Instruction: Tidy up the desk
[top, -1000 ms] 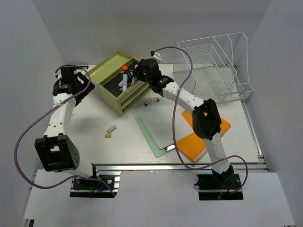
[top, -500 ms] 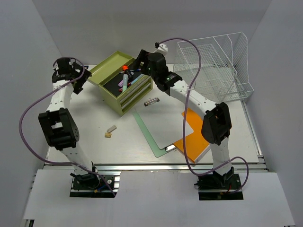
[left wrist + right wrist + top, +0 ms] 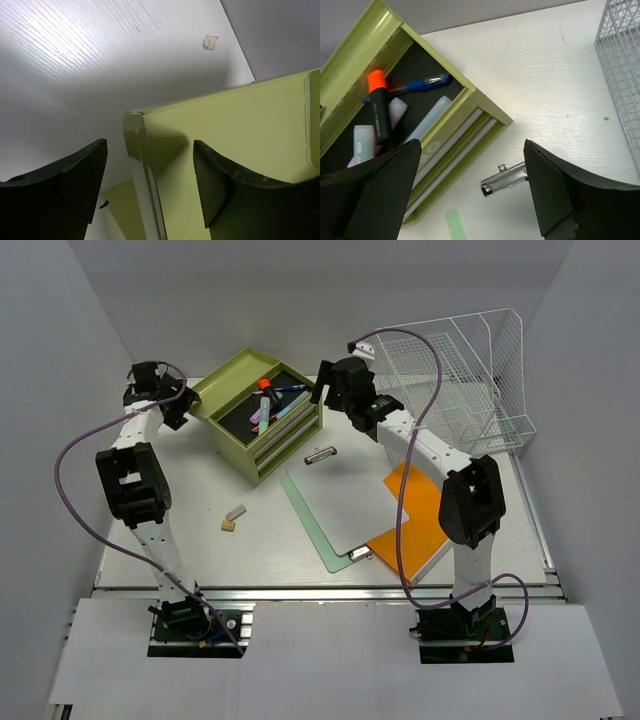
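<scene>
**Q:** Where are the end effectors, and are they holding anything?

**A:** Both are spread wide and empty. The left end effector hangs at an outer corner of the olive-green drawer box, with that corner between its fingers. The right end effector hovers over the box's front edge. A silver binder clip shows between its fingers, lying on the white desk.

**Q:** What might go wrong?

**A:** My guess is that if the left one drops or pinches carelessly, it could catch the edge and shove the box. The right arm's cable loops near the wire tray rack and might snag.

**Q:** Do the views differ?

**A:** Yes. Only the right wrist view clearly shows the orange-capped highlighter and blue pen in the open top. Only the overhead view shows both the green clipboard and orange folder, which lie nearer the arm bases than either end effector.
</scene>
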You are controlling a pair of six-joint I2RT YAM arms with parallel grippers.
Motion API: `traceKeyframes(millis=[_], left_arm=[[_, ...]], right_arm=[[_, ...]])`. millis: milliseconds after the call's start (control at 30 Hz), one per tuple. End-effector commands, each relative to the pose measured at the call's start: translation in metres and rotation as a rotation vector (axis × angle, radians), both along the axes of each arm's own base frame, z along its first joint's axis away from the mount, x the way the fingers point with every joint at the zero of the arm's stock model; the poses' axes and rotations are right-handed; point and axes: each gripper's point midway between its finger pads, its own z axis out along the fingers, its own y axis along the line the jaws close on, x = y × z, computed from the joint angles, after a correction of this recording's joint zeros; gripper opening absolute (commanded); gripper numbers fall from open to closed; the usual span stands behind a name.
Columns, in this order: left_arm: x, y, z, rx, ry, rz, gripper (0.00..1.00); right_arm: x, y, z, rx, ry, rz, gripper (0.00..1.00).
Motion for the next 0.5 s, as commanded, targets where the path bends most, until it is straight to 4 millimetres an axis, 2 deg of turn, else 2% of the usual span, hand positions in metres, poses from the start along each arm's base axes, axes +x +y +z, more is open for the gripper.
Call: traceKeyframes(millis=[0, 33, 67, 100, 167, 200, 233, 300, 333, 433, 467], left_arm=[[0.008, -0.005, 0.038, 0.000, -0.112, -0.038, 0.76], [0.007, -0.004, 0.045, 0.008, -0.131, -0.037, 0.73], [0.005, -0.005, 0.042, 0.007, -0.138, -0.039, 0.68], [0.005, -0.006, 0.045, 0.009, -0.153, -0.042, 0.65], [0.004, -0.008, 0.056, 0.019, -0.201, -0.059, 0.60], [0.005, -0.009, 0.061, 0.027, -0.220, -0.069, 0.59], [0.005, -0.010, 0.068, 0.042, -0.236, -0.080, 0.57], [0.004, -0.012, 0.077, 0.057, -0.265, -0.107, 0.52], [0.004, -0.012, 0.075, 0.060, -0.267, -0.112, 0.50], [0.001, -0.018, 0.079, 0.070, -0.290, -0.152, 0.42], [-0.001, -0.021, 0.083, 0.075, -0.303, -0.167, 0.40]], right_arm=[[0.005, -0.001, 0.010, -0.008, -0.024, 0.004, 0.87], [0.008, -0.002, 0.006, -0.012, -0.014, 0.003, 0.84], [0.013, 0.001, -0.007, -0.027, 0.010, 0.008, 0.83], [0.019, 0.004, 0.001, -0.016, -0.001, 0.012, 0.82], [0.023, 0.010, -0.014, -0.022, 0.037, 0.029, 0.82], [0.025, 0.014, -0.014, -0.012, 0.040, 0.034, 0.82], [0.028, 0.019, -0.005, 0.013, 0.027, 0.049, 0.82], [0.033, 0.025, -0.010, 0.033, 0.038, 0.038, 0.81], [0.034, 0.025, -0.005, 0.052, 0.035, 0.027, 0.81], [0.036, 0.035, -0.014, 0.092, 0.053, 0.050, 0.78], [0.038, 0.039, -0.023, 0.093, 0.069, 0.056, 0.77]])
